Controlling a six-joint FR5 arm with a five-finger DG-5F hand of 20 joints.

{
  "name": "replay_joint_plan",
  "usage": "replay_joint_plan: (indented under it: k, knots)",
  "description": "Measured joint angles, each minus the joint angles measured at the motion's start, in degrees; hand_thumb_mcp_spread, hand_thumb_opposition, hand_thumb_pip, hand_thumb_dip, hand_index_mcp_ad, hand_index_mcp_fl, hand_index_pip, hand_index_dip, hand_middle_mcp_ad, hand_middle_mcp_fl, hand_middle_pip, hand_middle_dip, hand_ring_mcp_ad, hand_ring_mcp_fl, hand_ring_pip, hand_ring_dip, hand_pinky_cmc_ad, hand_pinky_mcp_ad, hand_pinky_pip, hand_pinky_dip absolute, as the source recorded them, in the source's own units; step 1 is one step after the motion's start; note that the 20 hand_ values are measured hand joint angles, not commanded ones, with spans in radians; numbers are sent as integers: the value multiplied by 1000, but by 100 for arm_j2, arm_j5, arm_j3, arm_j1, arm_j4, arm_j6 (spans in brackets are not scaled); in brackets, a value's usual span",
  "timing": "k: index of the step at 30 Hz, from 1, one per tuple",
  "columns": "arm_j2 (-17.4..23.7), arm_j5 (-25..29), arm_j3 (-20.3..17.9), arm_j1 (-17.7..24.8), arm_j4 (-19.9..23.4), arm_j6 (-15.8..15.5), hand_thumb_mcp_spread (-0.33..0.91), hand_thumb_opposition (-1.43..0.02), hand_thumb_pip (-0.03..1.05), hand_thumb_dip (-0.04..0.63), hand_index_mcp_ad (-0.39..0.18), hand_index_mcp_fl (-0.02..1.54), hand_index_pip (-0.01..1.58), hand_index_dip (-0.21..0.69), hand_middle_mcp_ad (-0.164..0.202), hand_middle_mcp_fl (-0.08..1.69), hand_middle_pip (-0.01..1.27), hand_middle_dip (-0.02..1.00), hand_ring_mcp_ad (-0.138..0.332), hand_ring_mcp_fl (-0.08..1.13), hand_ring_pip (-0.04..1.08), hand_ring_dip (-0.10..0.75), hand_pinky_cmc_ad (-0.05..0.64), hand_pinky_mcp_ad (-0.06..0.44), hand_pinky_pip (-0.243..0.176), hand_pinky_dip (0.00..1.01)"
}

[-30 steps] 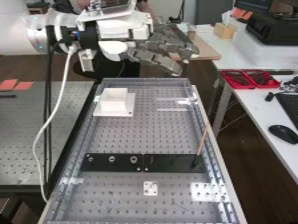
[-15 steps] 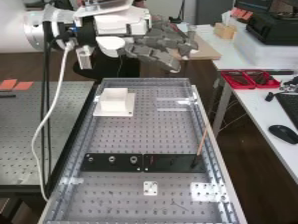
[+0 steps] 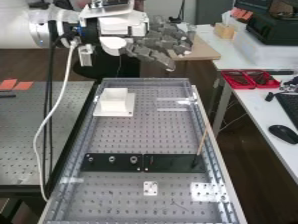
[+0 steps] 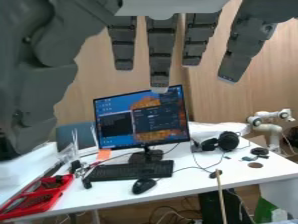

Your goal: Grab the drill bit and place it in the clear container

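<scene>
Container (image 3: 174, 109), see-through with pale edges, sits near the table's (image 3: 126, 137) far right corner; hand (image 3: 159, 44) relaxed, fingers apart.

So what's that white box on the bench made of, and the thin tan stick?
The white box looks like matte plastic: evenly white, no grain or metallic shine, though something painted is possible. The thin stick is probably bare wood, going by its tan colour, but plastic could look similar.
</scene>
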Motion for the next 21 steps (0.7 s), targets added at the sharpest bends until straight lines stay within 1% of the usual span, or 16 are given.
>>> replay_joint_plan:
  k: [1,3,4,5,6,7,8,9,10,11,12,13,16,18,19,21]
  knots:
    - [9,52,-33,27,16,22,290,-668,389,101,-93,40,202,188,61,220,124,511,131,0,99,209,396,314,-105,480]
    - [26,157,-73,77,30,50,274,-663,349,89,-87,42,178,188,72,222,126,483,127,0,99,209,396,311,-105,483]
    - [35,217,-82,107,16,50,272,-663,349,82,-87,38,169,188,72,216,124,463,133,0,101,209,393,309,-105,490]
    - [44,257,-88,130,4,41,265,-663,346,68,-87,37,164,188,73,175,122,440,127,0,103,211,393,321,-105,490]
    - [57,307,-94,163,-16,20,253,-663,330,70,-87,44,161,187,75,138,122,412,138,0,101,195,401,330,-105,490]
    - [70,360,-93,196,-59,-7,253,-663,304,59,-87,52,147,188,75,113,126,403,143,0,105,195,394,326,-105,490]
    - [71,386,-89,211,-97,-23,255,-668,284,54,-87,56,138,187,75,105,122,393,145,0,106,188,414,330,-105,490]
    - [71,427,-78,235,-156,-59,257,-658,267,51,-82,56,131,187,72,87,124,384,140,0,101,180,412,344,-105,490]
    - [70,494,-59,267,-237,-125,253,-648,265,54,-86,59,127,188,72,75,126,372,138,0,106,182,421,347,-105,490]
    - [68,536,-46,284,-296,-169,253,-653,265,54,-82,54,122,187,72,77,122,346,138,0,103,164,428,347,-105,490]
    - [60,591,-22,308,-393,-227,253,-653,265,54,-80,52,120,187,75,75,126,318,155,0,106,145,429,346,-105,490]
    - [47,642,2,333,-499,-265,253,-653,265,42,-80,52,119,187,77,73,122,298,155,0,101,136,429,344,-105,490]
    - [27,751,18,378,-662,-281,253,-653,265,37,-80,52,120,185,82,77,136,267,157,0,105,124,429,344,-105,490]
    - [29,767,7,389,-671,-283,253,-653,262,40,-80,77,122,188,84,77,138,267,157,0,105,124,428,344,-105,487]
    - [31,769,1,392,-667,-286,253,-653,262,40,-80,87,117,169,86,75,138,265,154,0,101,122,428,344,-105,487]
    - [40,773,-13,399,-653,-297,253,-653,262,37,-80,87,119,159,86,73,138,251,154,17,106,115,428,347,-105,490]
